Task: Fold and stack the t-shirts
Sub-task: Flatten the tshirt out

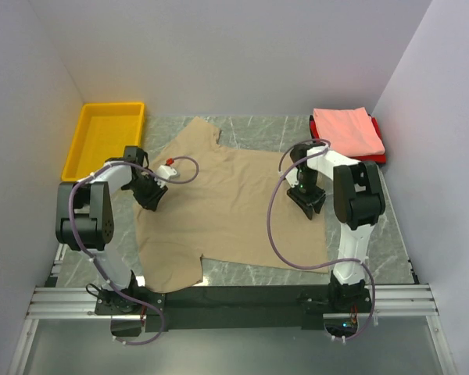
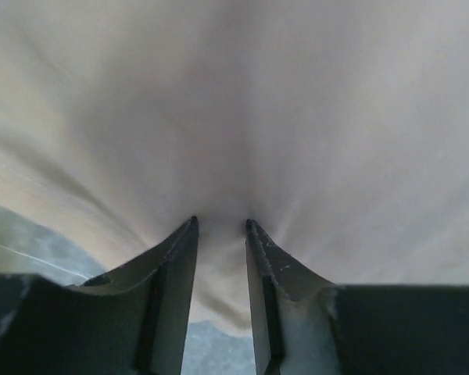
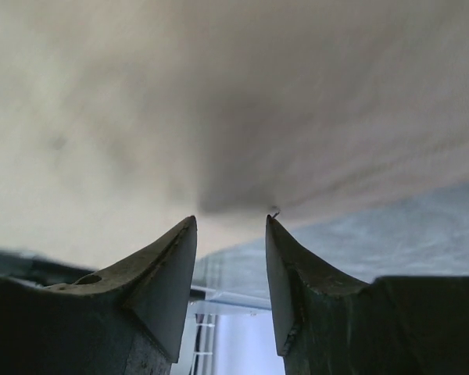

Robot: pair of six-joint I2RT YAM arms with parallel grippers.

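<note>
Right now I see the tan t-shirt [image 1: 227,203] spread out flat in the middle of the marble table [image 1: 297,129]. One sleeve points to the far side and one points toward the arms.

My left claw [image 1: 150,197] is down on the left edge of that shirt. Up close, the left claw [image 2: 220,223] is partly closed, with its two fingers apart over the tan cloth. Little wrinkles fan out from the tips.

My right claw [image 1: 307,201] is down at the right side of the shirt. Its fingers stand apart [image 3: 230,219] and hold nothing. The edge of the tan cloth [image 3: 180,101] sits just past the tips, and I can see table [image 3: 391,234] through the gap.

At the far right corner, a folded pink t-shirt [image 1: 345,129] lies on top of a red t-shirt [image 1: 379,158]. A yellow bin [image 1: 109,107] sits at the far left.
</note>
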